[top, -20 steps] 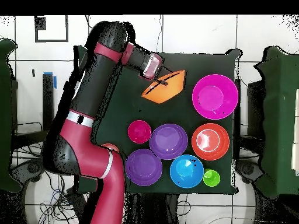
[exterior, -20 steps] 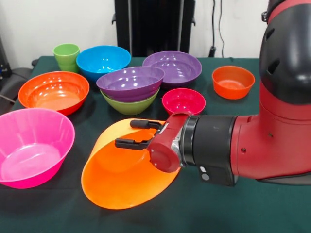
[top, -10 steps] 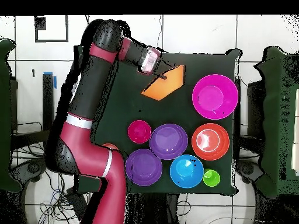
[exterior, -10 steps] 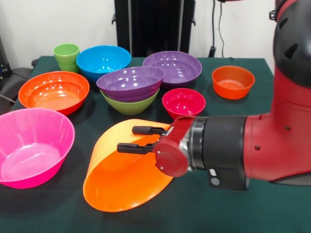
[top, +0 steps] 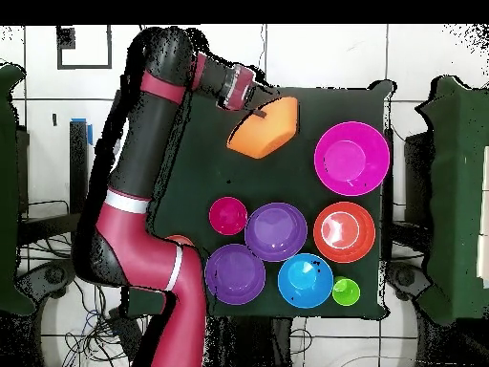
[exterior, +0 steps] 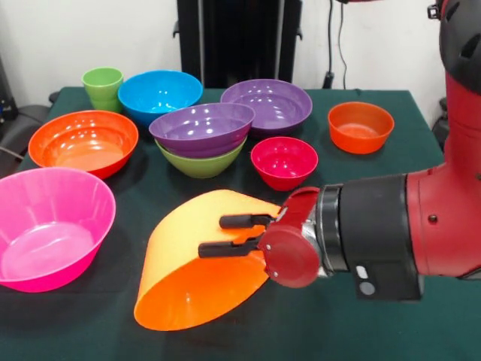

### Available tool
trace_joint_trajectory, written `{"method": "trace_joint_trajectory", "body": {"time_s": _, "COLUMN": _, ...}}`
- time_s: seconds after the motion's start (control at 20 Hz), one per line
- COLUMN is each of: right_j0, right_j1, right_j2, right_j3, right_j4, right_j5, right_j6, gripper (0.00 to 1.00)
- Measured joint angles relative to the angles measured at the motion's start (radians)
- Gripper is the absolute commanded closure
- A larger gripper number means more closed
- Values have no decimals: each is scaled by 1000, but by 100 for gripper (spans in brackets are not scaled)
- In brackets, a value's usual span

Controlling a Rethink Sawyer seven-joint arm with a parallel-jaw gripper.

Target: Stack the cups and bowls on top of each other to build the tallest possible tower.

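- Gripper [exterior: 229,235]: two black fingers lie level, one above the other, and pinch the wall of the large orange bowl [exterior: 195,282]; one finger is inside the rim and the other on the outer wall.
- Orange bowl: tipped on its side, its mouth faces down and toward the camera. Whether its lower rim rests on the table [exterior: 391,331] cannot be told. It lies nearest the camera, at the table's front.
- Arm [exterior: 406,233]: reaches in level from the picture's right, wrist horizontal, forearm low over the table.
- Key relation: the tower [exterior: 201,139], a purple bowl nested in a green one, stands beyond the orange bowl, a little to its left and well apart. By judgement, the coming move carries the bowl away from the camera toward it.
- Magenta bowl [exterior: 283,161]: just behind the orange bowl's rim, to the tower's right.
- Pink bowl [exterior: 49,226]: left of the orange bowl.
- Cup [exterior: 103,87]: at the far left corner, behind the tower.
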Motion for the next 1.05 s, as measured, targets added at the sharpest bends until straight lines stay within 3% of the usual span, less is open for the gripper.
{"method": "trace_joint_trajectory", "body": {"time_s": 0.3, "right_j0": 6, "right_j1": -1, "right_j2": 55, "right_j3": 32, "right_j4": 103, "right_j5": -171, "right_j6": 5, "gripper": 0}}
{"method": "trace_joint_trajectory", "body": {"time_s": 0.4, "right_j0": 12, "right_j1": 29, "right_j2": 114, "right_j3": 30, "right_j4": 168, "right_j5": -249, "right_j6": 27, "gripper": 0}}
{"method": "trace_joint_trajectory", "body": {"time_s": 0.6, "right_j0": 35, "right_j1": 125, "right_j2": 224, "right_j3": 34, "right_j4": 237, "right_j5": -329, "right_j6": 85, "gripper": 0}}
{"method": "trace_joint_trajectory", "body": {"time_s": 0.7, "right_j0": 54, "right_j1": 130, "right_j2": 262, "right_j3": 60, "right_j4": 242, "right_j5": -345, "right_j6": 94, "gripper": 0}}
{"method": "trace_joint_trajectory", "body": {"time_s": 1.05, "right_j0": 180, "right_j1": 169, "right_j2": 516, "right_j3": 160, "right_j4": 248, "right_j5": -399, "right_j6": 99, "gripper": 0}}
